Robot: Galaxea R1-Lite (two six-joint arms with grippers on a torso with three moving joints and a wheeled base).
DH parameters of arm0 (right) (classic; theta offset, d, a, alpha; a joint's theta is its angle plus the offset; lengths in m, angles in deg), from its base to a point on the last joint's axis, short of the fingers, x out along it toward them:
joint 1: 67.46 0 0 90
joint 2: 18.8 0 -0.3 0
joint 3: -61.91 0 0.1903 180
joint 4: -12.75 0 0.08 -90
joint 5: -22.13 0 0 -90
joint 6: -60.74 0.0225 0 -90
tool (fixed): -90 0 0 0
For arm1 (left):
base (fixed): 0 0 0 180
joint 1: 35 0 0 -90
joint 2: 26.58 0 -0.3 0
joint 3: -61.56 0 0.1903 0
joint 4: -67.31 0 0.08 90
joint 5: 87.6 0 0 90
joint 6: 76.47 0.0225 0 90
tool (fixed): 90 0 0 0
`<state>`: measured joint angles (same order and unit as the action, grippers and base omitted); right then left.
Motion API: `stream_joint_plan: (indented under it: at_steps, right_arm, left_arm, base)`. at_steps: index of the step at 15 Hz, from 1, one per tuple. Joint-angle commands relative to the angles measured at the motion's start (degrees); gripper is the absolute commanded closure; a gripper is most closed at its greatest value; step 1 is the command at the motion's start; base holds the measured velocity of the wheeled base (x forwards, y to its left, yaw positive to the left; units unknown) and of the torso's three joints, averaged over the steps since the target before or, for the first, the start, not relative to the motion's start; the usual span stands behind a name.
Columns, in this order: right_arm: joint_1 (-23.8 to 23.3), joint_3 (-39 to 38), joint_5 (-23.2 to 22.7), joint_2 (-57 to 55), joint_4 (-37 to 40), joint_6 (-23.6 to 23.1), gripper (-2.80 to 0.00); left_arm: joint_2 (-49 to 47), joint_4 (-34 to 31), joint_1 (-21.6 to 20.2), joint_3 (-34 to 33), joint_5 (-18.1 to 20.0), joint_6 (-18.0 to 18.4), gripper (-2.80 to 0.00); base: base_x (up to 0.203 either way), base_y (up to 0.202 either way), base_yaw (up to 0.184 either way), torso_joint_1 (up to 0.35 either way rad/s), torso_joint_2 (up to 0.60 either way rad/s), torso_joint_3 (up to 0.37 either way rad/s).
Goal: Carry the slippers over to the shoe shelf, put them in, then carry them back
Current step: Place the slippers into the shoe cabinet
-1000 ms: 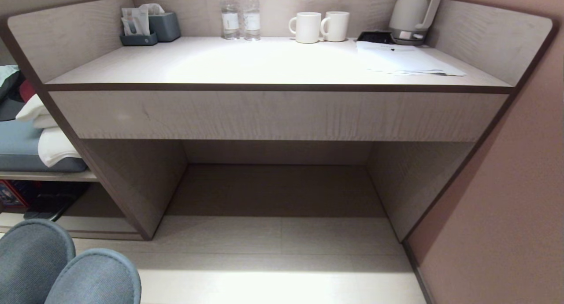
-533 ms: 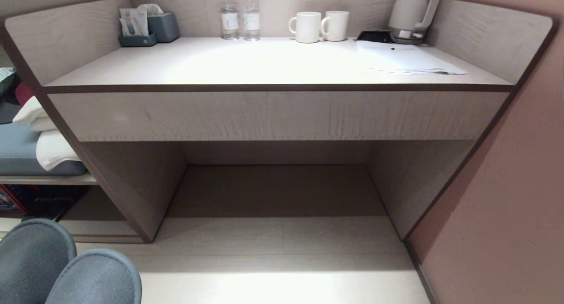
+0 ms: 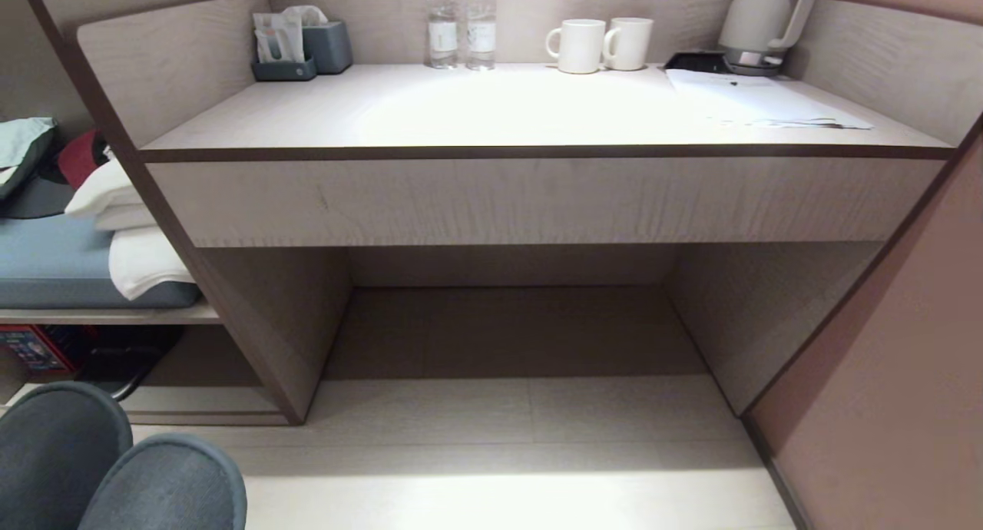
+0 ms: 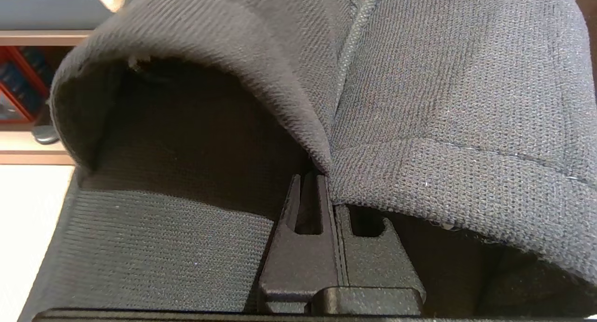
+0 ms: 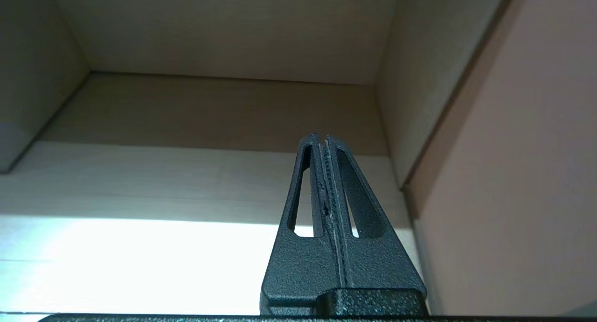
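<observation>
Pinching both slippers together, left tool; right tool clenched, empty; sachets in desk organiser.

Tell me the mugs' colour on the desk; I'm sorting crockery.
The two mugs are plain white, clearest in the head view.

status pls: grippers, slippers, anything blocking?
Left gripper shut on pair of grey fabric slippers. Right gripper shut, empty. Low wood-grain shoe shelf at left; dark item already inside.
</observation>
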<state>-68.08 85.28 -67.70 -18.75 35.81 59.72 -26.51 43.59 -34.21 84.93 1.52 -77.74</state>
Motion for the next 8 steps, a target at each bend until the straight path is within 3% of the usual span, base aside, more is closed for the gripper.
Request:
stream_joint_plan:
  at_steps: [1, 8]
  right_arm:
    - [0.01, -2.29, 0.0, 2.24, -0.05, -0.04, 0.0]
    - [0.01, -2.29, 0.0, 2.24, -0.05, -0.04, 0.0]
  left_arm:
    - [0.01, 0.0, 0.0, -0.08, -0.09, -0.05, 0.0]
    - [0.01, 0.0, 0.0, -0.02, -0.05, -0.05, 0.0]
  base:
    - [0.0, 0.197, 0.004, 0.004, 0.01, -0.001]
    - [0.0, 0.198, -0.003, 0.003, 0.0, 0.002]
